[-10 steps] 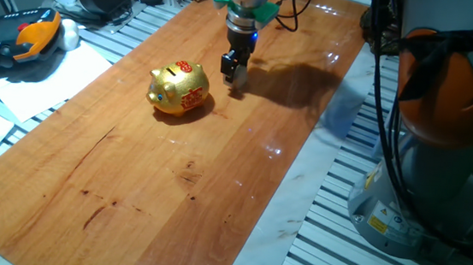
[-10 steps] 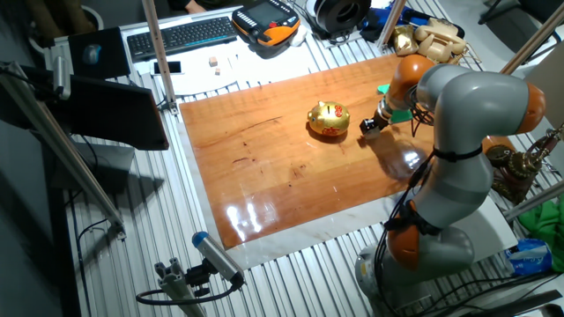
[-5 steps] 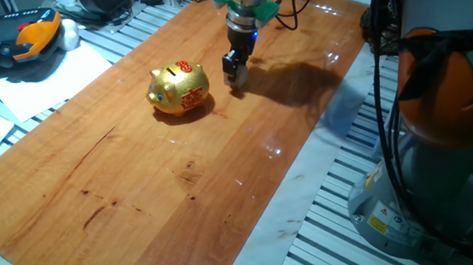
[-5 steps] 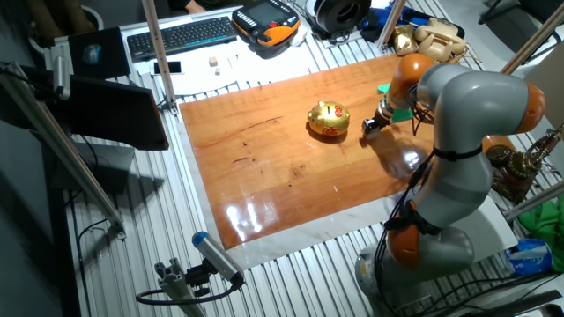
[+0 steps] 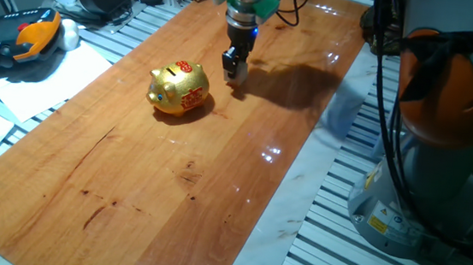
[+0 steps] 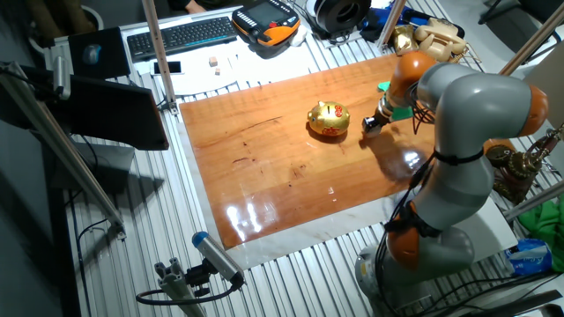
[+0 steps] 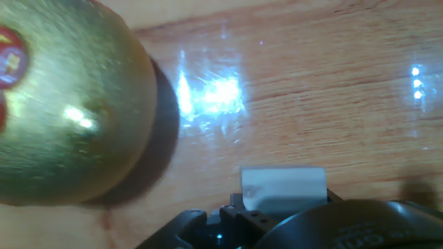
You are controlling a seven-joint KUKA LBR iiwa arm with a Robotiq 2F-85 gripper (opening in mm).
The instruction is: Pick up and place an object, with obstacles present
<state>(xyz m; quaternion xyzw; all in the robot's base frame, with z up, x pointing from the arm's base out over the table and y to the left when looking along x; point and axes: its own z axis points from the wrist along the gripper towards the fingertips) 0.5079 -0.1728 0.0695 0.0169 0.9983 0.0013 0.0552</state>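
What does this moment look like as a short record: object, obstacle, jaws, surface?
object: small pale cube at the gripper tip
obstacle: golden piggy bank, upright on the tabletop, beside the gripper, apart from it
jaws: low over the table; they are closed on the cube
surface: wooden tabletop, glossy with light reflections
off the tabletop: orange and black pendant

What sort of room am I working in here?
Likely a robotics lab: a wooden tabletop on slatted aluminium framing, a keyboard and orange teach pendant behind it, cables nearby.
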